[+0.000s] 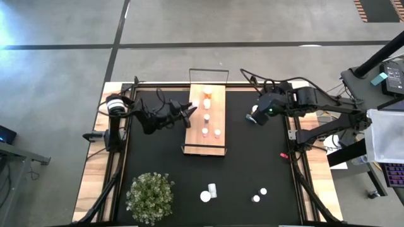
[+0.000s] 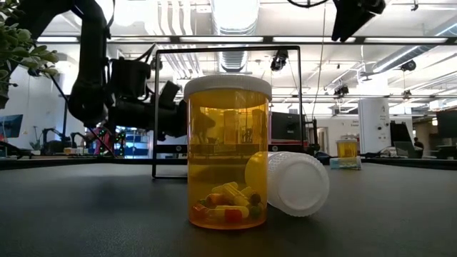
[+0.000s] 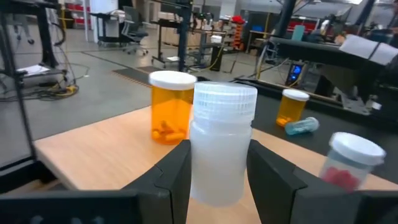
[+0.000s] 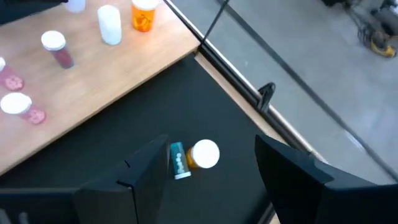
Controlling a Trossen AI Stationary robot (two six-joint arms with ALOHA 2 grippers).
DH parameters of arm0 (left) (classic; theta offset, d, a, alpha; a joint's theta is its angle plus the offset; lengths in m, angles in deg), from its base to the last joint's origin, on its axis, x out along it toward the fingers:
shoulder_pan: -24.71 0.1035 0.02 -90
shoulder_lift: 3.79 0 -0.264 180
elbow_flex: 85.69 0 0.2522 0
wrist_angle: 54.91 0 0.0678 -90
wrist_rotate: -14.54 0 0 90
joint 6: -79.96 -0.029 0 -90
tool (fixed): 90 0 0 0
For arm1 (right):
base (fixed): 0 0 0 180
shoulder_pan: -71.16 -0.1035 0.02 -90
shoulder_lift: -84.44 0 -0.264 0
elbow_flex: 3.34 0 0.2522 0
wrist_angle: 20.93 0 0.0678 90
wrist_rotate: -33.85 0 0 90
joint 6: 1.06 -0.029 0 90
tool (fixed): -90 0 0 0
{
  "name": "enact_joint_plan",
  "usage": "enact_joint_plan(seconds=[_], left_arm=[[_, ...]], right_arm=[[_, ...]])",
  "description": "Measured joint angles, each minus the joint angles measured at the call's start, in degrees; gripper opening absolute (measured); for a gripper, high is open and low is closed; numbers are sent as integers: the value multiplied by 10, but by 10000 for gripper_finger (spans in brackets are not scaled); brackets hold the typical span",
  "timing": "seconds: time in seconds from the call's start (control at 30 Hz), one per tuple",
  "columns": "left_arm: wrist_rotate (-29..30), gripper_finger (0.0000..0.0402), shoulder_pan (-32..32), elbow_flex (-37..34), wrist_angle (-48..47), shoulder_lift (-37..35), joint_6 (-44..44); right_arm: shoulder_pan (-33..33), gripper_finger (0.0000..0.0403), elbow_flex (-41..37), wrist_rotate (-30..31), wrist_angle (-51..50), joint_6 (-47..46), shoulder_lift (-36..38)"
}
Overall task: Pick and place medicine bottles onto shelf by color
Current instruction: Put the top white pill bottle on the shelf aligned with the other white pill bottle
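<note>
1. Left end effector [image 3: 219,180]: closed on a white bottle [image 3: 221,146], held upright over the shelf [image 1: 206,120].
2. Right end effector [image 4: 208,171]: fingers apart, empty, above an orange bottle [image 4: 203,154] and a bluish bottle [image 4: 178,160] lying touching on the black mat.
3. Shelf: holds orange and red-pink bottles.
4. Worktop front: orange bottle [image 2: 228,153] upright, another [image 2: 289,182] toppled against it.

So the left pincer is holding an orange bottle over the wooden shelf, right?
Not quite. The left pincer is shut on a white bottle, not an orange one; it is indeed over the wooden shelf. The left wrist view shows it.
</note>
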Motion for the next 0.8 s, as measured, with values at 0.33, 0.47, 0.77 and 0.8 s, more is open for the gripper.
enact_joint_plan(seconds=[0.33, 0.47, 0.77, 0.8], left_arm=[[-31, 116, 29, 0, -13, 0, 2], [-43, 116, 29, 0, -19, 0, 4], [-51, 116, 29, -1, -23, 0, 4], [-53, 116, 29, -1, -24, 0, 4]], right_arm=[[0, 226, -8, 0, 0, -18, -4], [0, 226, -8, 0, 0, -18, -8], [0, 226, -8, 0, 0, -18, -16], [0, 226, -8, 0, 1, -18, -16]])
